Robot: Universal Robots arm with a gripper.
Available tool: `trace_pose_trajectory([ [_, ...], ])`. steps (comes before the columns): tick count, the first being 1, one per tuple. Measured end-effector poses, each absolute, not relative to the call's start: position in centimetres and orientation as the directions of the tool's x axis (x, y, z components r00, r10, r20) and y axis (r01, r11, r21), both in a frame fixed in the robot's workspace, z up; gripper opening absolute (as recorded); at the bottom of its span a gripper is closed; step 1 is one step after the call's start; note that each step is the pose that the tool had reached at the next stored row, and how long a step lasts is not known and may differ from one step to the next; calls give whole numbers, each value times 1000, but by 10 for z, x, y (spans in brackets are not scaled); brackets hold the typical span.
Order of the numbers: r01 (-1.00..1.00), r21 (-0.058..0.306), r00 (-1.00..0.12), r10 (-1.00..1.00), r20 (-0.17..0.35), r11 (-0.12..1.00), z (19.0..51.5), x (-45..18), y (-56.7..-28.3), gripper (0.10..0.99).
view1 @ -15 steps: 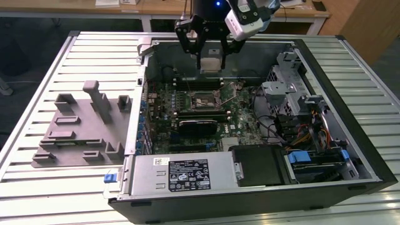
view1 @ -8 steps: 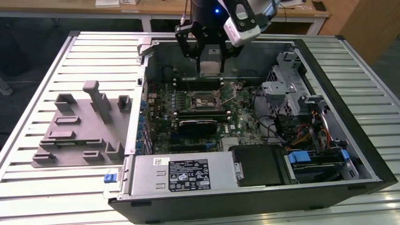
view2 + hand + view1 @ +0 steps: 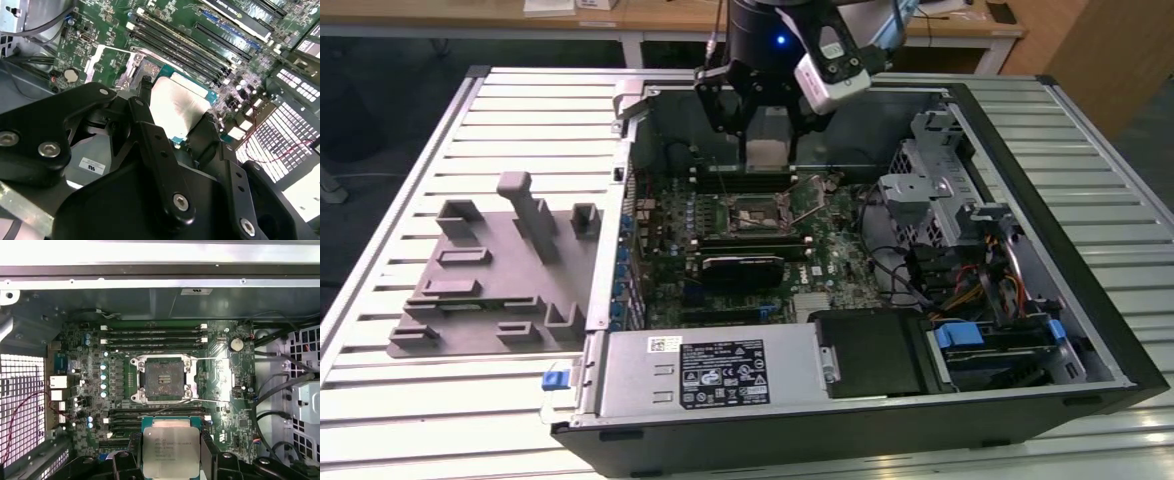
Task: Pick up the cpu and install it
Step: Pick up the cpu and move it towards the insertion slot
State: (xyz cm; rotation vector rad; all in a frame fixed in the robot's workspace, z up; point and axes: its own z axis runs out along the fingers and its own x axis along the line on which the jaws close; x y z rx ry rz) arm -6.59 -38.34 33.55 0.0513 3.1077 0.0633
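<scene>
CPU (image 3: pixel 171 442) was pinched by two opposite edges between the fingers (image 3: pixel 209 455) of the gripper (image 3: pixel 171 460), metal lid toward the first wrist camera. Jaws were closed down to the chip's width, with nothing else in them. The chip hung in the air above the motherboard (image 3: pixel 90 365), near the socket (image 3: pixel 162 379) but not over it and touching nothing.

Risks, as judged:
- The hold was on thin rims only. A knock or a jerky move could tilt or slide the chip, and a chip dropped on the socket would likely bend contacts.
- Corner mark and notches could not be made out, so I could not tell whether the rotation matched the socket. A wrong turn, or a tilted descent, would leave it riding on the frame instead of seated.
- The fingers stood wider than the chip. Going down, they could strike the silver frame or the lever rods (image 3: pixel 216 401) running out beside it.
- Memory slots (image 3: pixel 152 337) lay just beside the socket, leaving little side room.

In the second wrist view the CPU (image 3: pixel 180 107) showed a teal board edge past the lid, so the grip seemed off-centre, though I could not be sure.

In the exterior view the gripper (image 3: pixel 770 160) sat inside the open case (image 3: pixel 854 445), toward its far wall. A grey tray (image 3: pixel 480 290) lay on the table (image 3: pixel 427 430) at the exterior view's left, well apart.
</scene>
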Motion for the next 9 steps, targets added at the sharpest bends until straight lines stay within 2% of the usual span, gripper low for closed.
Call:
trace_pose_trajectory([
  [9, 32, 39, -999, 34, -32, 999, 320, -66, -379, 545],
])
